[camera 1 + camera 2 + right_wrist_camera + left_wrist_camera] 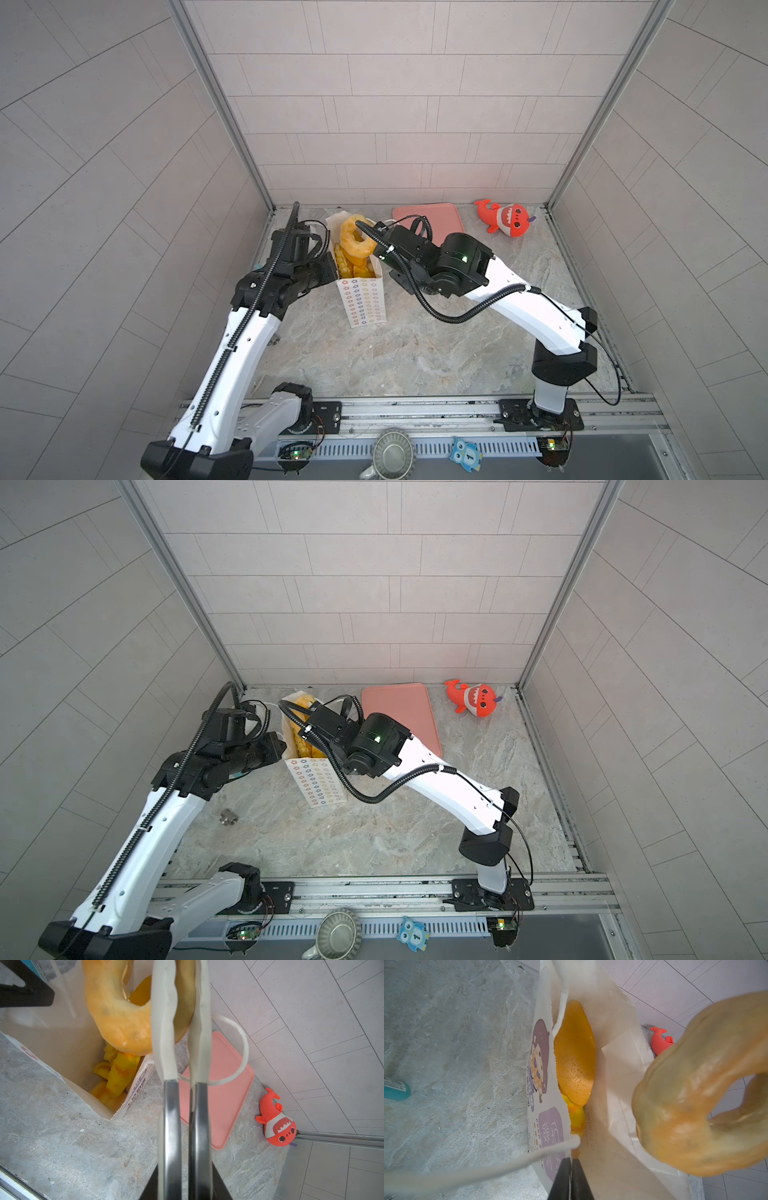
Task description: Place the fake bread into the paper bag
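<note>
The paper bag [361, 303] [318, 783] stands upright at the back left of the table, its mouth open. Several yellow pieces of fake bread [351, 266] [118, 1072] lie inside, among them a long orange loaf [575, 1059]. My left gripper [571, 1160] [330, 270] is shut on the bag's printed wall [548, 1126], just below the cord handle [508, 1159]. My right gripper [185, 1001] [372, 237] holds tongs shut on a golden ring doughnut [118, 1012] [355, 241] [685, 1115]. The doughnut hangs upright over the bag's mouth, above the bread inside.
A flat pink tray [436, 216] [224, 1088] lies right of the bag, with a red plush shark [507, 218] [276, 1120] in the back right corner. A small metal fitting [227, 816] sits near the left arm. A teal object [396, 1089] lies left of the bag.
</note>
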